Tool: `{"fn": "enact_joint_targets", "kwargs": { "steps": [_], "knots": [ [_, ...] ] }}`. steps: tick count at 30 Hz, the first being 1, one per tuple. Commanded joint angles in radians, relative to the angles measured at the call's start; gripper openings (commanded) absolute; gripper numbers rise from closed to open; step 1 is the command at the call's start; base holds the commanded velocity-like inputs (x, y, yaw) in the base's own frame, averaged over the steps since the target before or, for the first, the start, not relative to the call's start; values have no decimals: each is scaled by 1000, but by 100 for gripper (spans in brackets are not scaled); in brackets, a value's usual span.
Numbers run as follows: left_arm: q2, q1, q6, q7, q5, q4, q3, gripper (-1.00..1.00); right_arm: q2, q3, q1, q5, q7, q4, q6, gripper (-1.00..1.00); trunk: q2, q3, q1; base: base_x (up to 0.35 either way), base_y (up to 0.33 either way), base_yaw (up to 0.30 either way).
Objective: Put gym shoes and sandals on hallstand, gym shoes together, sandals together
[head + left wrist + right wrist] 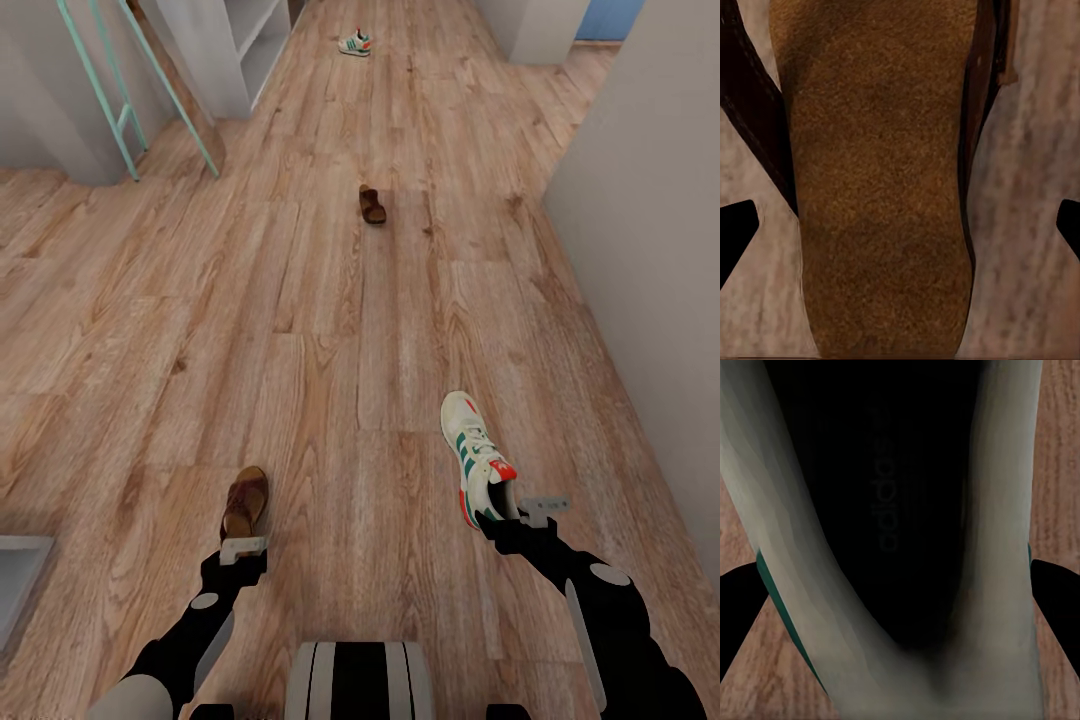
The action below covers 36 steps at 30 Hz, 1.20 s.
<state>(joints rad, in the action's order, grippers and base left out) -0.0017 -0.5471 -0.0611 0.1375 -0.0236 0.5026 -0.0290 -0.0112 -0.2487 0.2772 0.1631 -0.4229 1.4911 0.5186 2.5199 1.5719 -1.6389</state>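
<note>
Brown sandal (245, 503) on the floor between left gripper's open fingers, sneaker (478, 460) pinched by right gripper (520, 512); picking phase; gripping the sandal next.

Far gym shoe (354, 43) too small for detail, shelf unit (235, 45) cut by the top edge, near sandal's (881, 180) toe and heel cropped in the left wrist view, held shoe's (900, 532) opening dark inside.

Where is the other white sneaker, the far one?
In the head view, the far gym shoe lies on the corridor floor, top centre, beyond the lone sandal, near the pale shelf unit.
</note>
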Motion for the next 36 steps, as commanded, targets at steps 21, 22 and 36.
{"fn": "enact_joint_targets", "kwargs": {
  "steps": [21,22,36],
  "knots": [
    [-1,-1,-3,5,-3,1,-2,100,-1,-3,0,10,-10,3,3,-100,2,41,-3,0,0,95],
    [-1,-1,-3,5,-3,1,-2,100,-1,-3,0,10,-10,3,3,-100,2,42,-3,0,0,0],
    [-3,-1,-3,5,-3,1,-2,100,-1,-3,0,10,-10,3,3,-100,2,43,-3,0,0,0]
  ]
}}
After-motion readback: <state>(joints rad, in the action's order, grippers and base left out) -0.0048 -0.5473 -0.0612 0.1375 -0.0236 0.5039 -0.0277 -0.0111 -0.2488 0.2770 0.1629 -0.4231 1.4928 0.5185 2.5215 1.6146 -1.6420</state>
